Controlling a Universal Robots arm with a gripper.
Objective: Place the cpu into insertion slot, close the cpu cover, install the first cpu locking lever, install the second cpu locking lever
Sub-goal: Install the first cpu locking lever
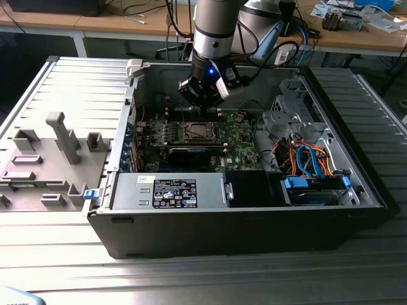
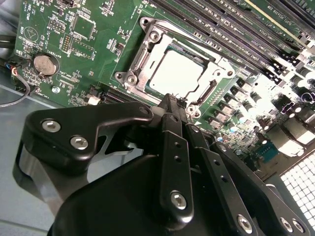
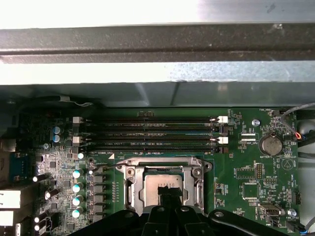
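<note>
The cpu (image 2: 176,73) sits in the slot (image 3: 164,184) with the cover (image 2: 147,49) closed over it. The gripper (image 2: 172,103), fingers pressed together and empty, hovers at the socket's edge. Lever positions cannot be told.

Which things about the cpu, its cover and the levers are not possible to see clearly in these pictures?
- Near edge of the cpu and the cpu cover: in both wrist views the gripper stands in front.
- Locking levers: too thin to tell latched or free in any view.
- Insertion slot in the exterior view: too small, and the arm hangs just above it.
- Contact between gripper and socket: cannot tell.
</note>
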